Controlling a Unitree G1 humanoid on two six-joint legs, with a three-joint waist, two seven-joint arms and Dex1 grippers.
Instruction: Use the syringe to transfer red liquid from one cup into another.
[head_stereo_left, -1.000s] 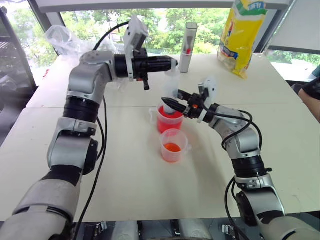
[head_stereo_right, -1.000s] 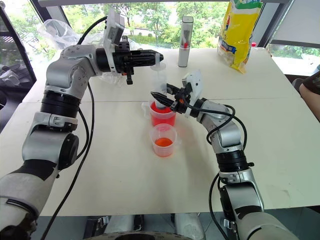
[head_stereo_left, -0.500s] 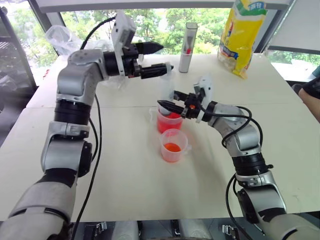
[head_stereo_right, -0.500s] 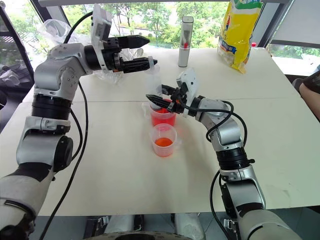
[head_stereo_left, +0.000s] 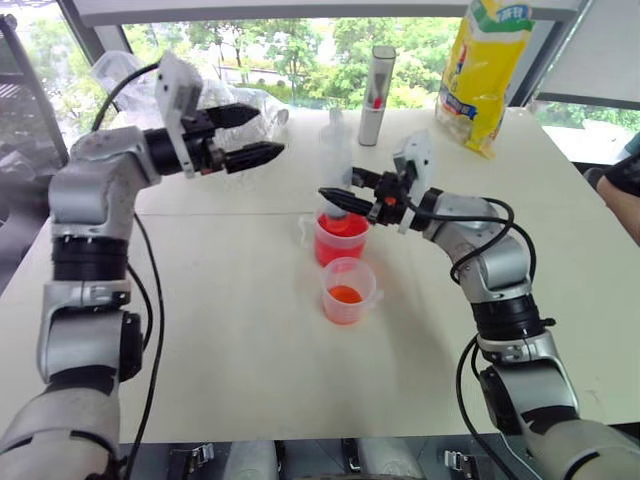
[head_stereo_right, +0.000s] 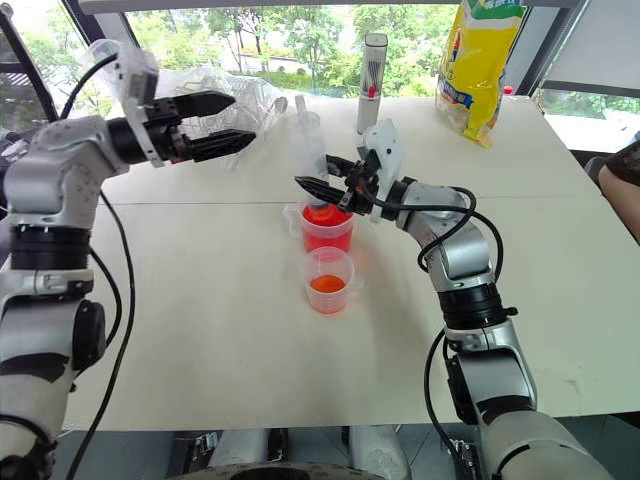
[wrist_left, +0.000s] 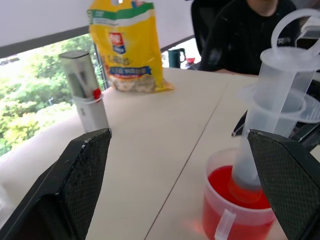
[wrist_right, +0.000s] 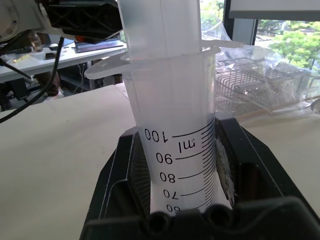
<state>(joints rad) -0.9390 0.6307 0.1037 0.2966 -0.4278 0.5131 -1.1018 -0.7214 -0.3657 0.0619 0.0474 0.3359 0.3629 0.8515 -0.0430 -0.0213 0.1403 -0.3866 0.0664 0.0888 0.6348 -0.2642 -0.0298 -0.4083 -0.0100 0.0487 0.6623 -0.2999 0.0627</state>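
**Syringe upright in big cup, right gripper clamped on barrel, left gripper free**

Left eye: right gripper (head_stereo_left: 345, 195) clenched on the syringe (head_stereo_left: 335, 160), which stands tip-down in the larger cup (head_stereo_left: 340, 238) of red liquid (head_stereo_left: 342, 227). Smaller cup (head_stereo_left: 349, 290) just in front, a little red inside. Left gripper (head_stereo_left: 252, 135) spread wide, empty, well apart to the left. Worktop (head_stereo_left: 250, 330) bare in front of the cups.

Left wrist: yellow bag (wrist_left: 129, 47), print unreadable; grey tube (wrist_left: 86, 90) near the far edge; seated person (wrist_left: 240, 35) beyond.

Right wrist: barrel scale reads 100, 90, 80, 70, "ml".
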